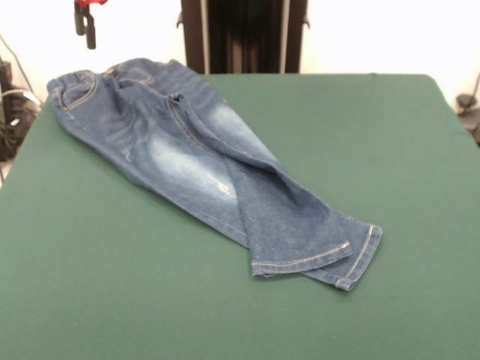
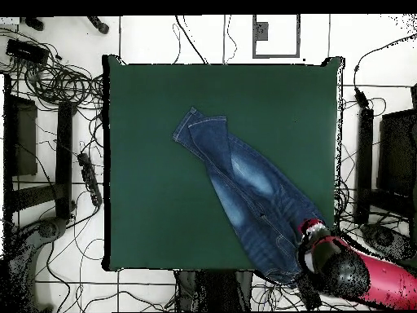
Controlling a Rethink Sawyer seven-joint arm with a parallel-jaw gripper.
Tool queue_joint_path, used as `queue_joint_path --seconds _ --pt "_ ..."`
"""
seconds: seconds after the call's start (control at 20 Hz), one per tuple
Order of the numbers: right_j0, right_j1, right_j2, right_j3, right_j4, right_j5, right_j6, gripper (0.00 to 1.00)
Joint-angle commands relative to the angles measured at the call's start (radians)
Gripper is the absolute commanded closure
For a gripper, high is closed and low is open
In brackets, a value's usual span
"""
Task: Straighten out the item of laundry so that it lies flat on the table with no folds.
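The item of laundry, blue jeans (image 1: 187, 150), lies diagonally on the green table (image 1: 375, 135). Its waistband (image 1: 75, 86) is at the far left corner and its hems (image 1: 322, 259) are toward the near middle. One leg lies partly over the other, with creases near the crotch. From overhead the jeans (image 2: 244, 191) run from the table's (image 2: 147, 122) middle to its bottom right edge, where the waist overhangs. My gripper (image 1: 85, 26) hangs above the waistband at the top left, open and holding nothing. Overhead, the gripper (image 2: 309, 232) sits over the waist end.
The red and black arm (image 2: 366, 281) reaches in from the bottom right corner overhead. Cables (image 2: 57, 81) and dark stands (image 2: 24, 138) surround the table on the floor. A dark pedestal (image 1: 240, 34) stands behind the table's far edge.
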Motion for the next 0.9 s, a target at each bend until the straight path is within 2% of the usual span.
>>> queue_joint_path --seconds 0.05,0.25,0.6,0.9 --pt "0.093 0.109 0.135 -0.201 0.13 0.202 -0.061 0.0" --pt "0.119 0.164 0.148 -0.281 0.155 0.227 -0.076 0.0" --pt "0.208 0.248 0.137 -0.421 0.188 0.221 -0.022 0.0" --pt "0.277 0.269 0.127 -0.575 0.218 0.361 -0.047 0.0"
